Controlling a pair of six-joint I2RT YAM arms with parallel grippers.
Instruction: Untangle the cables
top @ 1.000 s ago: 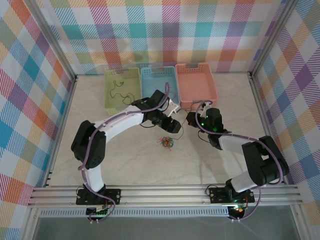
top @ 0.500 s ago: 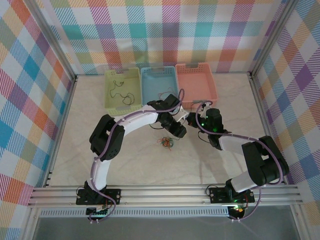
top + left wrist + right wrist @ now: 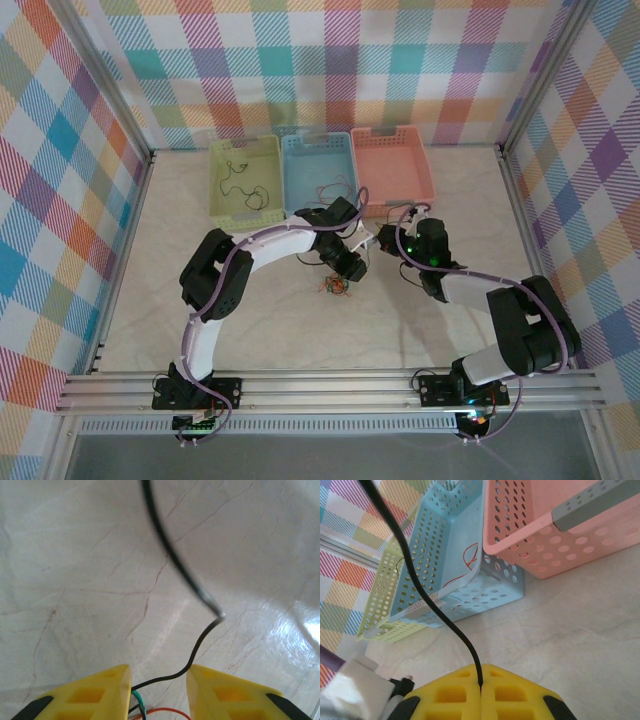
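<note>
A small clump of cables [image 3: 335, 287], thin red, orange and green strands, lies on the table mid-field. My left gripper [image 3: 347, 266] hovers just above and behind it, open. In the left wrist view a black cable [image 3: 187, 577] snakes across the marble and passes between the spread yellow fingers [image 3: 107, 687], with a green strand [image 3: 137, 702] and an orange strand [image 3: 167, 712] at their base. My right gripper [image 3: 386, 240] is shut on the black cable [image 3: 427, 597], which rises from its pinched fingertips [image 3: 480, 686].
Three perforated bins stand at the back: a green bin [image 3: 222, 195] holding black wires, a blue bin [image 3: 300, 150] with a red wire [image 3: 469, 560] inside, and a pink bin [image 3: 425, 180]. Metal frame rails edge the table.
The left arm swung its elbow to the right and its gripper dropped closer to the clump. The right gripper stayed put, still pinching the black cable.
</note>
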